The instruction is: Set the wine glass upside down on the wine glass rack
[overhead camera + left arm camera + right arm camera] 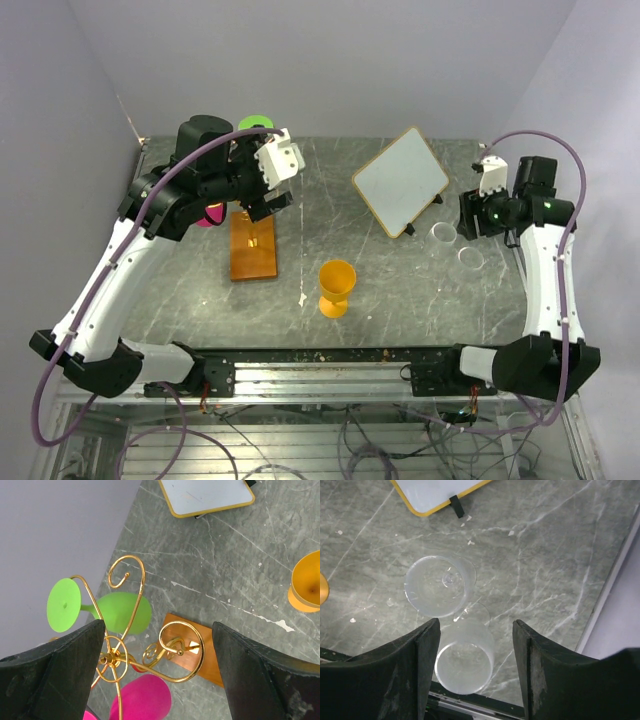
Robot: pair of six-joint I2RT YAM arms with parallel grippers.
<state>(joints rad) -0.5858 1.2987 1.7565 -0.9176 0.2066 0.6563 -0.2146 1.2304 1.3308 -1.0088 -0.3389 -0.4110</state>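
Grey stone-look tabletop (420, 290) veined in white, boxed in by plain pale lilac walls (330, 60). Near the front middle, upright and apart from the rest, a matte orange wine glass (337, 287). Above the wine glass rack (172, 647), the left gripper (157, 630), fingers spread wide and pinching nothing. Rack of thin gold wire curled into scrolls on a flat copper-coloured base plate (253, 250), with a green glass (122, 612) and a pink glass (142, 700) among the wires. Over two clear wine glasses (439, 586) set just beside each other, the right gripper (476, 625), likewise parted. Further back, a tilted white board (400, 180) in a yellow frame.
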